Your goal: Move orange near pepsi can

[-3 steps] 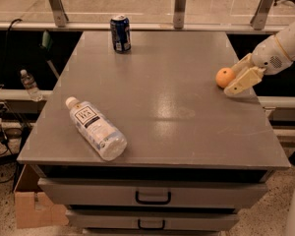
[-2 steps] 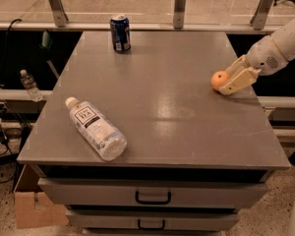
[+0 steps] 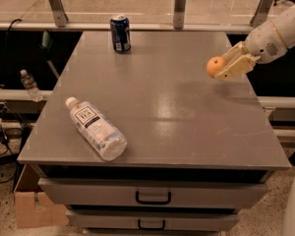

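Cream two-finger gripper [image 3: 223, 68], far right, clamped on small glossy round orange [image 3: 214, 66], held above grey table [image 3: 162, 112]. Judged light, firm, slippery: grip across its middle. Dark blue pepsi can [image 3: 120, 33] stands slightly left of centre, well apart.

orange [image 3: 214, 66] is off the table [image 3: 162, 117] now: i see it lifted in the gripper [image 3: 221, 67], above the right side and slightly further left than before.

Unreadable print on pepsi can [image 3: 120, 33], bottle [image 3: 96, 129]
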Controlling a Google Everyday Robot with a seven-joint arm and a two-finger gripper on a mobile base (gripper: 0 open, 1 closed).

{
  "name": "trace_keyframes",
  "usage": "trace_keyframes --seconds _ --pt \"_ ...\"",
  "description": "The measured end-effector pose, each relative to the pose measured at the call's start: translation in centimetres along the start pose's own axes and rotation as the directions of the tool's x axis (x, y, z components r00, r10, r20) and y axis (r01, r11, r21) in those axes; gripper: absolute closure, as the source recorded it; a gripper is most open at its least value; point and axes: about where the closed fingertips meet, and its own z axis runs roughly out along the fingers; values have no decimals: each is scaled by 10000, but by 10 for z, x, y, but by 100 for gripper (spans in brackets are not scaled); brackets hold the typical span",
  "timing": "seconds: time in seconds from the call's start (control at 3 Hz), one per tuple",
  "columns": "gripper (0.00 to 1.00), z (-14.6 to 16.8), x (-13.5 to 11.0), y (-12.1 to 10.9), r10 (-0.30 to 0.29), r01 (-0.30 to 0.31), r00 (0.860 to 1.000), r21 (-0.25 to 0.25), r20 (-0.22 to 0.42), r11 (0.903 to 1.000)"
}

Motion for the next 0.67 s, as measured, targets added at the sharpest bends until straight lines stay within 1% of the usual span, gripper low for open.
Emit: trace_keyframes --seconds 0.33,0.67 --pt "100 0 0 0 -1 1 10000 6 5 10000" --pt "100 9 -20 -18 12 -34 9989 457 473 9989"
